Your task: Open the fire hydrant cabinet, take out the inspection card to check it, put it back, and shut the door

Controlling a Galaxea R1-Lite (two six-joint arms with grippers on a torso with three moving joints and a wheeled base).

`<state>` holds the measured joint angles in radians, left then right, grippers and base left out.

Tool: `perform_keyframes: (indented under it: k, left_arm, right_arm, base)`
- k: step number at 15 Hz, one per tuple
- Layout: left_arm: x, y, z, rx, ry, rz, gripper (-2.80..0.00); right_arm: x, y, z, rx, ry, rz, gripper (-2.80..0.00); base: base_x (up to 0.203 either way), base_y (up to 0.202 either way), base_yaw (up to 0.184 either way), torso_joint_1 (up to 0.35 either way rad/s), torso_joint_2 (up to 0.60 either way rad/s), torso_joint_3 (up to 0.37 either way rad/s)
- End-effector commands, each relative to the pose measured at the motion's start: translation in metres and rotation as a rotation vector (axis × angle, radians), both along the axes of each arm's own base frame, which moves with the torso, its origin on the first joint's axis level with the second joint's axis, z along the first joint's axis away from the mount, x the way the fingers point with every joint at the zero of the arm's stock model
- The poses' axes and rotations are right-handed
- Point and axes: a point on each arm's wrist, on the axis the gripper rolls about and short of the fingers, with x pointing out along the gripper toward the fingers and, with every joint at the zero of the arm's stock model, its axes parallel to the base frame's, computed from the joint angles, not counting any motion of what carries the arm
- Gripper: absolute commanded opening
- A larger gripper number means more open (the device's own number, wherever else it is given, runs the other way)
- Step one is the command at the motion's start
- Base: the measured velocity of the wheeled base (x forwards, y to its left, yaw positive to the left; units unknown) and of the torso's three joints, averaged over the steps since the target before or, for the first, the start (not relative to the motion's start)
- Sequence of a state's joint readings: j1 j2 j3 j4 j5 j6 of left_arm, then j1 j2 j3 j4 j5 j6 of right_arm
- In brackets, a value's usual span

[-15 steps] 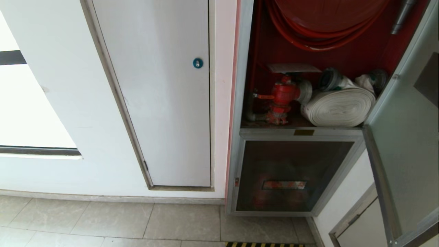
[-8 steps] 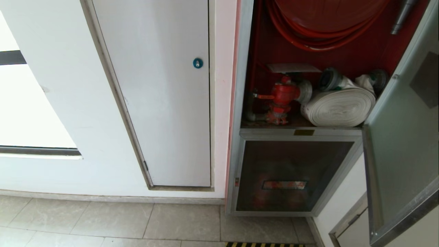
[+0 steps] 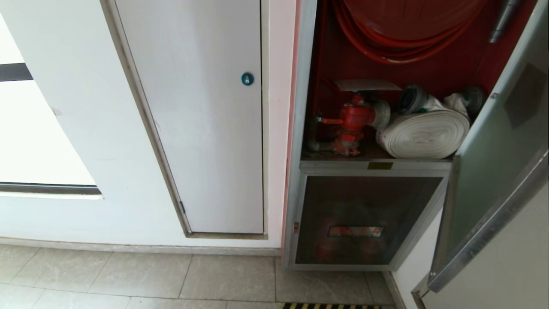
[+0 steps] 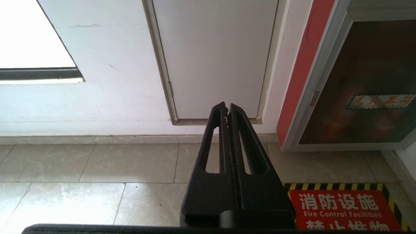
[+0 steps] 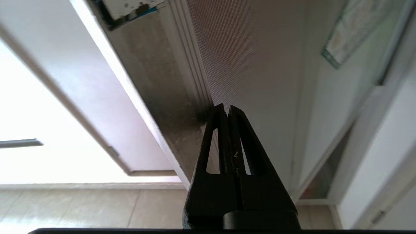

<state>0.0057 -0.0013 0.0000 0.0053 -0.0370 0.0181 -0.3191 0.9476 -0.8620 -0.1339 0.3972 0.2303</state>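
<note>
White wall and tiled floor point(image 3: 128, 274), cabinet bay on my right. Glass door in silver aluminium frame point(image 3: 493, 141) has swung inward over the last second, still open at the right of the red-lined fire hydrant cabinet point(image 3: 343, 64); white inspection card point(image 3: 366, 84) sits back on the red valve point(image 3: 354, 118). Right gripper point(image 5: 227, 110), fingers together, empty, pressing the door's inner edge. Left gripper point(image 4: 226, 107) pinched together, parked low. Judging closing underway.

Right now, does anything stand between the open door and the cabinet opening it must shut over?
Nothing visible does. The door hangs open at the right of the fire hydrant cabinet. The red valve, inspection card and rolled hose appear to sit inside the frame. The right claw, shut, is at the door.
</note>
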Motion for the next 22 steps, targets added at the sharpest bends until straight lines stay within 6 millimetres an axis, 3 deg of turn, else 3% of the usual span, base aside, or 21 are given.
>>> perform_keyframes:
  k: [1, 11, 15, 22]
  left_arm:
    - [0.000, 0.000, 0.000, 0.000, 0.002, 0.001, -2.80]
    - [0.000, 0.000, 0.000, 0.000, 0.002, 0.001, -2.80]
    - [0.000, 0.000, 0.000, 0.000, 0.002, -0.001, -2.80]
    - [0.000, 0.000, 0.000, 0.000, 0.002, 0.001, -2.80]
  right_arm:
    - [0.028, -0.001, -0.006, 0.015, 0.046, 0.059, -2.80]
    - [0.163, -0.015, -0.004, 0.037, 0.099, 0.140, -2.80]
    - [0.219, -0.005, -0.001, 0.078, 0.096, 0.197, -2.80]
    - [0.298, 0.011, -0.006, 0.110, 0.055, 0.203, -2.80]
  base:
    - [0.000, 0.000, 0.000, 0.000, 0.00, 0.000]
    - [0.000, 0.000, 0.000, 0.000, 0.00, 0.000]
    - [0.000, 0.000, 0.000, 0.000, 0.00, 0.000]
    - [0.000, 0.000, 0.000, 0.000, 0.00, 0.000]
